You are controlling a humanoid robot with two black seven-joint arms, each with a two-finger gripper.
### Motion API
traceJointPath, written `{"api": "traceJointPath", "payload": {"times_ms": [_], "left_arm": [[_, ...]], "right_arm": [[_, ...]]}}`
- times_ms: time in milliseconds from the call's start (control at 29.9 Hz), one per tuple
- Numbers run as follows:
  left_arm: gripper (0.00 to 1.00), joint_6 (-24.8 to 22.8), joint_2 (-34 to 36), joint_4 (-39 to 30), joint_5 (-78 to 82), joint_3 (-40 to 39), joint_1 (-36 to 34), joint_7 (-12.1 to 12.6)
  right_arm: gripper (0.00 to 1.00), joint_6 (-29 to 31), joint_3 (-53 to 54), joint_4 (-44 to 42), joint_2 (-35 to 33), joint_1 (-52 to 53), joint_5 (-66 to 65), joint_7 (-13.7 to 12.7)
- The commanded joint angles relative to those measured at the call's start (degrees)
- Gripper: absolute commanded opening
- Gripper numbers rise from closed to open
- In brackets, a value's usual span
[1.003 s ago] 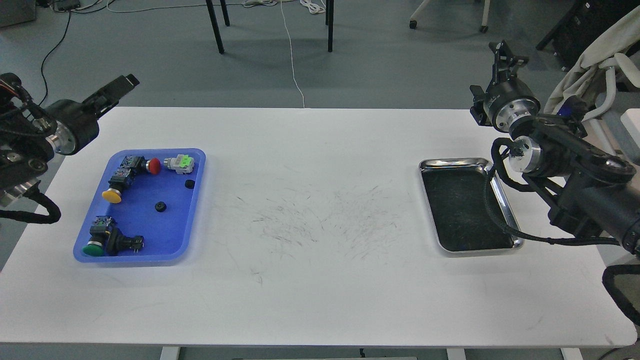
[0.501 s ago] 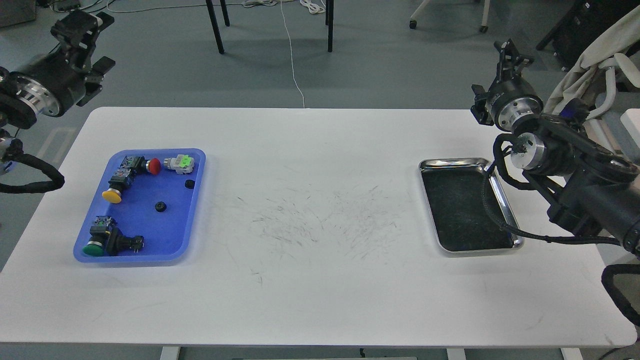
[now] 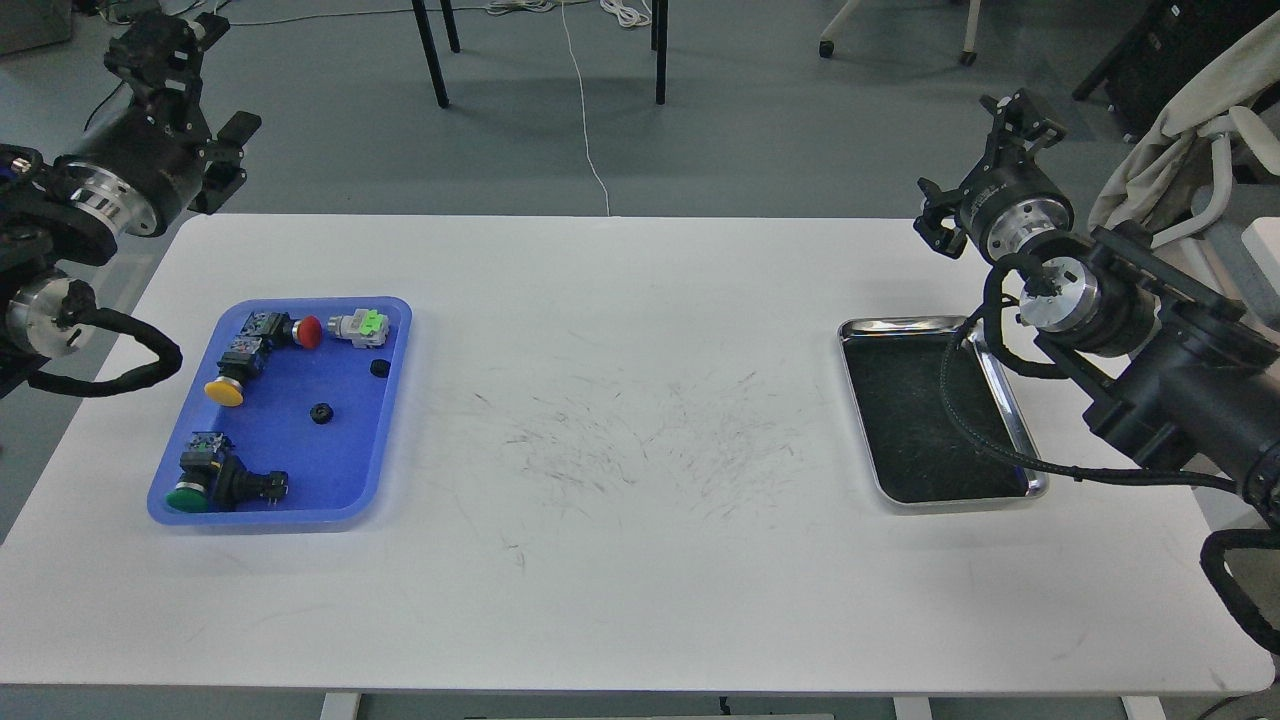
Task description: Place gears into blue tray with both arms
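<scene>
2 gears [image 3: 320, 413] [image 3: 379, 368] lie in blue tray [image 3: 384, 440] at the surface's [image 3: 640, 580] left, among 4 switches. left hand [image 3: 165, 35] and right hand [image 3: 1020, 108] raised off the surface's far corners, finger gap cannot be told. steel tray [image 3: 1008, 410] on right.

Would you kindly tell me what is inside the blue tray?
The blue tray holds two gears, plus red, yellow and green switches and a white one. Nothing visibly covered.

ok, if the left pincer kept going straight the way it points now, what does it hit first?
Nothing on the table, as far as I can tell. The left pincer points up and away, beyond the table's far edge, toward open floor with cables. The blue tray lies behind it. Depth is unclear.
</scene>
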Motion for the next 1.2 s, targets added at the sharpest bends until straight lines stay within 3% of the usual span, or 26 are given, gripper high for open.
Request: {"api": "traceJointPath", "payload": {"times_ms": [0, 167, 267, 301, 501, 635, 869, 1070, 1170], "left_arm": [[0.98, -0.36, -1.41, 0.68, -1.07, -0.22, 0.7, 1.65], [0.98, -2.38, -1.5, 0.77, -9.58, -0.4, 0.62, 6.56], [0.98, -2.56, -1.5, 0.95, -12.4, -1.36, 0.27, 15.25], [0.98, -2.99, -1.41, 0.95, -13.8, -3.1, 0.35, 17.01], [0.98, -4.14, -2.37, 2.7, -18.82, -6.55, 1.14, 15.45], [0.98, -4.14, -3.96, 4.89, -22.5, -8.47, 1.5, 11.85], [0.99, -3.87, -10.54, 10.0, -25.15, -9.62, 2.11, 11.59], [0.99, -3.87, -11.61, 12.37, -27.96, -10.41, 2.73, 11.85], [0.99, -3.87, -11.7, 12.72, -28.23, -10.5, 2.73, 12.02]], "right_arm": [[0.99, -0.36, 0.68, -0.09, 0.89, -0.02, 0.84, -1.83], [0.99, -0.81, -0.03, -0.01, 2.3, 0.16, 0.75, -3.6], [0.99, -0.89, 0.5, 0.08, 2.57, 0.33, 0.75, -3.6], [0.99, -0.89, 0.59, 0.08, 2.65, 0.59, 0.75, -3.6], [0.99, -0.89, 0.5, -0.01, 2.83, 1.56, 0.75, -3.6], [0.99, -0.02, 0.59, 0.08, 2.83, 1.56, 0.84, -3.77], [0.99, -0.19, 1.73, -0.97, 2.92, 1.56, 0.66, -3.77], [0.99, -0.72, 2.52, -0.98, 2.92, 1.48, 1.1, -3.95], [0.99, -0.63, 4.62, -1.15, 2.92, 1.39, 1.19, -5.26]]}}
